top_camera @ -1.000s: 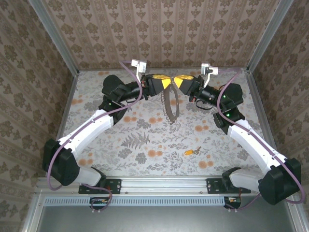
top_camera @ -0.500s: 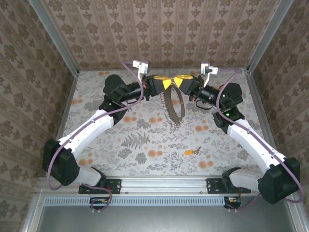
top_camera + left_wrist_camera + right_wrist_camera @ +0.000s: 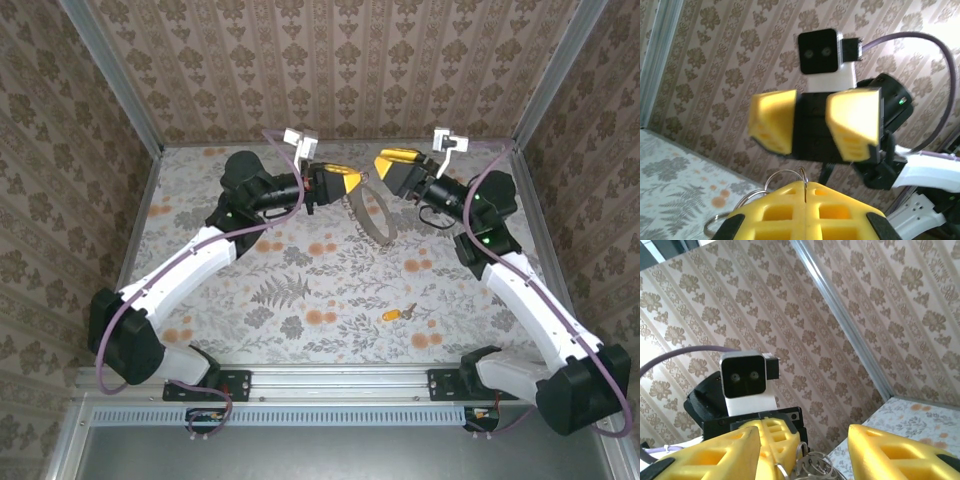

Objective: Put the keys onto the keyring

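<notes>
One key (image 3: 393,314) lies flat on the flowered bench (image 3: 250,300), low and right of centre in the overhead view, well apart from both end effectors, which sit high in the frame. Its orange-yellow head points left and its short blade seems to run up and to the right, so we read its long axis as nearly level across the frame, slightly tilted.

The left end effector (image 3: 345,181) is clenched on the keyring (image 3: 373,222). The loop hangs from its tips down and to the right, clear of the bench as far as we can tell. In the left wrist view the thin wire (image 3: 802,175) comes out of the seam between the closed yellow fingers.

The right end effector (image 3: 388,162) has its jaws spread and grasps nothing. It sits just beside the ring's upper end without touching it.

We judge that the coming move depends on the key lying straight down the frame from the free right end effector, on the right arm's side. That arm is the nearer one to fetch it, and it would close across the narrow blade.
</notes>
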You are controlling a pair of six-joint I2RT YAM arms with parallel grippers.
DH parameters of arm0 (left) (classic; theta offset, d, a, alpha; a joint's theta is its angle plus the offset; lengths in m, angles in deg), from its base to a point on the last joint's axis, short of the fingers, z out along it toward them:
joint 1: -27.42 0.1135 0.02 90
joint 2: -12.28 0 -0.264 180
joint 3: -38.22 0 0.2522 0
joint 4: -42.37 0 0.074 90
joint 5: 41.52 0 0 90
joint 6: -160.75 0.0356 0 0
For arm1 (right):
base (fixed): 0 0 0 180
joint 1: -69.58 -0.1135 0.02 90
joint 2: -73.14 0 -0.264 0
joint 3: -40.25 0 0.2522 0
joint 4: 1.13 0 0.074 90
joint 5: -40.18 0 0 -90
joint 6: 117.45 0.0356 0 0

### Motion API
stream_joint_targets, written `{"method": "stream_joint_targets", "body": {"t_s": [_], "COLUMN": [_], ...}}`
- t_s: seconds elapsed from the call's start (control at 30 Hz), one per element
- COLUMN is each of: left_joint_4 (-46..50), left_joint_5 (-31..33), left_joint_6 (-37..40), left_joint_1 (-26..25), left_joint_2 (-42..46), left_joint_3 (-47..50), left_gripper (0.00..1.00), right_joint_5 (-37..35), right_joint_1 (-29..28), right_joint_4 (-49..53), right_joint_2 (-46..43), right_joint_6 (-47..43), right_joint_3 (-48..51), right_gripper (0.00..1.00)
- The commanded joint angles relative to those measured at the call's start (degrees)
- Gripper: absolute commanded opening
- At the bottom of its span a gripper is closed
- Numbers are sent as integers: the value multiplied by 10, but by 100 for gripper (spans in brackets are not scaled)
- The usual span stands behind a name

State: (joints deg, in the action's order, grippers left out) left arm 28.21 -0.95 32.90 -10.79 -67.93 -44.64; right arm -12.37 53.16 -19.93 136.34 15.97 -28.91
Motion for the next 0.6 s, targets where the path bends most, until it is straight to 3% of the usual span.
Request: {"method": "stream_joint_targets", "body": {"t_s": [0.0,0.23,0.57], "left_joint_4": [69,216,304], "left_joint_5": [-17,-32,-73], "left_joint_6": [87,196,247], "left_joint_1": [-1,0,3], "left_joint_2": [27,28,8], "left_joint_3": [-48,-107,-157], "left_gripper": [0,0,0], "right_joint_5": [-1,35,104], "right_joint_1": [3,4,4], "right_joint_4": [32,47,7], "right_joint_2": [-34,-68,-57], "right_joint_6": [-11,-18,1], "right_joint_3": [20,62,60], "right_gripper": [49,39,32]}}
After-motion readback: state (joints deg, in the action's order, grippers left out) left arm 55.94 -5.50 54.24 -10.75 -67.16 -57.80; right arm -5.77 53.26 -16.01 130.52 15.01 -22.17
